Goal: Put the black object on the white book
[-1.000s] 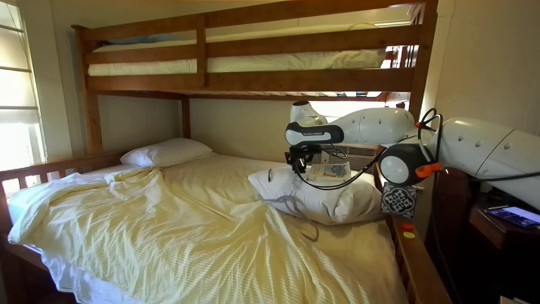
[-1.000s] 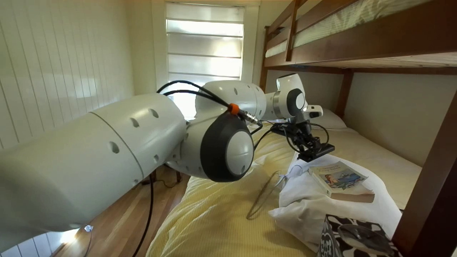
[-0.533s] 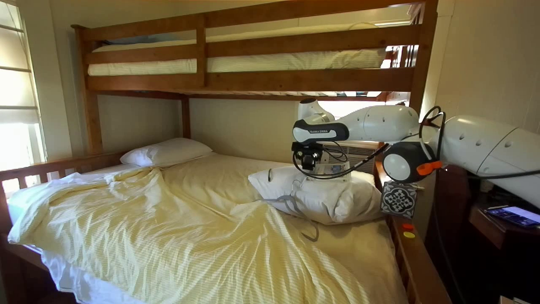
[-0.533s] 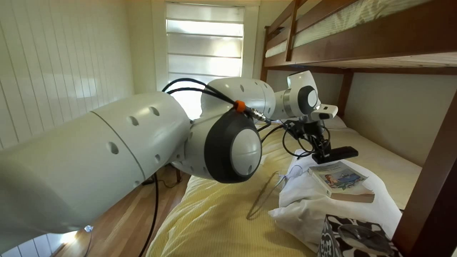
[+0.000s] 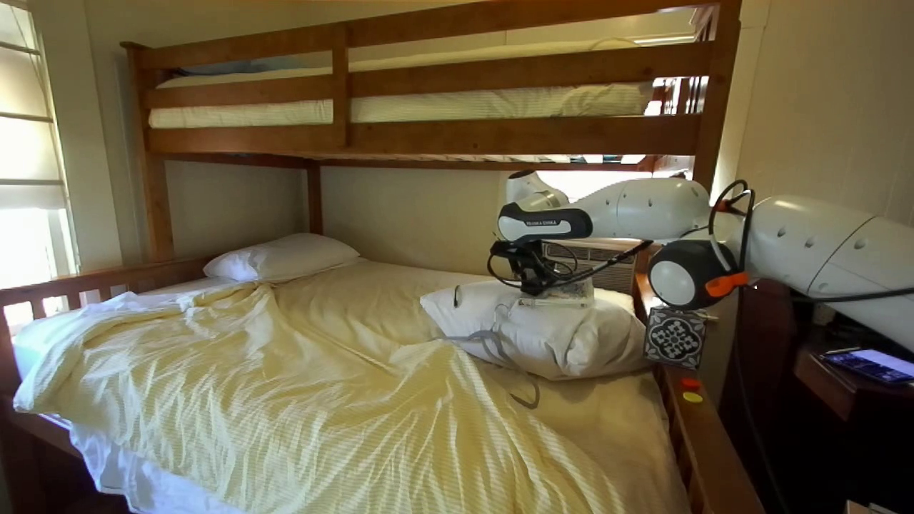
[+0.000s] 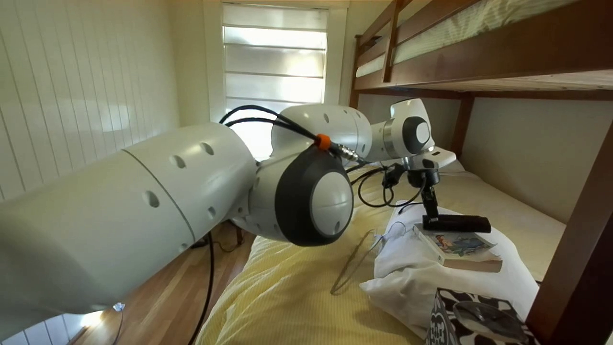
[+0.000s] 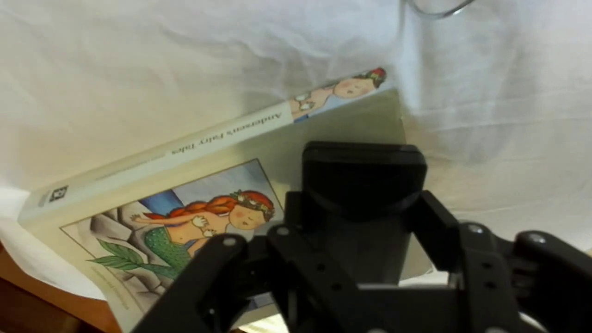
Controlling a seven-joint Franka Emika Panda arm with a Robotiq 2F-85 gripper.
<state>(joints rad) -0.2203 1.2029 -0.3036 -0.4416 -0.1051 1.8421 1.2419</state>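
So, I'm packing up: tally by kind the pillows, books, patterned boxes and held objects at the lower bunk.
White cloth pillows: 2
Pale paperback book: 1
Black-and-white patterned box: 1
Oblong black object, held: 1
Total: 5

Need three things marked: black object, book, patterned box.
Black object [image 6: 459, 224]: an exterior view, middle of its long side.
Book [image 7: 208, 210]: wrist view, illustration on its front cover.
Patterned box [image 5: 675, 338]: an exterior view, middle of its patterned side.
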